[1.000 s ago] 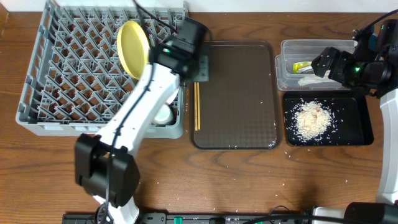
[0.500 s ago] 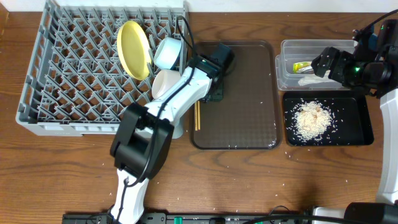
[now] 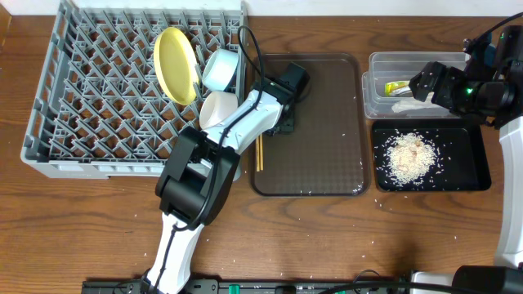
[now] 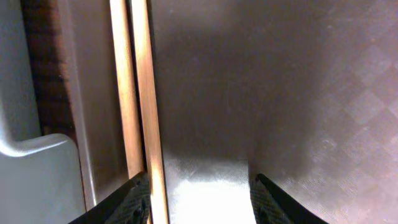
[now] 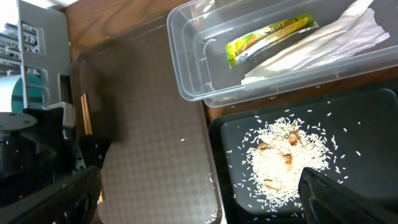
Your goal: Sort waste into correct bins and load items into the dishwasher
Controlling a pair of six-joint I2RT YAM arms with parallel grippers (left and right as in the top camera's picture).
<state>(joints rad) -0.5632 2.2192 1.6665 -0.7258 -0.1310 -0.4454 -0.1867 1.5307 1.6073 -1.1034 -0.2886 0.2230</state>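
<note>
The wooden chopsticks [image 3: 259, 153] lie along the left edge of the brown serving tray [image 3: 327, 139]. My left gripper [image 3: 276, 127] is low over the tray beside them. In the left wrist view it is open [image 4: 202, 200], with its left finger at the chopsticks [image 4: 138, 93]. The yellow plate [image 3: 174, 65], light blue bowl [image 3: 219, 70] and white bowl [image 3: 216, 109] stand in the grey dish rack [image 3: 73, 98]. The white cup is hidden. My right gripper [image 3: 421, 82] is open and empty [image 5: 205, 199] above the clear tub [image 3: 372, 98], which holds the wrapper [image 5: 267, 38] and white paper [image 5: 323, 43].
The black tray [image 3: 476, 167] in front of the tub holds the rice heap [image 3: 409, 155], with loose grains around it. A few grains lie on the brown tray and on the table's front. My left arm stretches across the rack's front right corner.
My left arm has come down over the brown tray's left side, uncovering the two bowls in the rack. My right arm has not moved.
</note>
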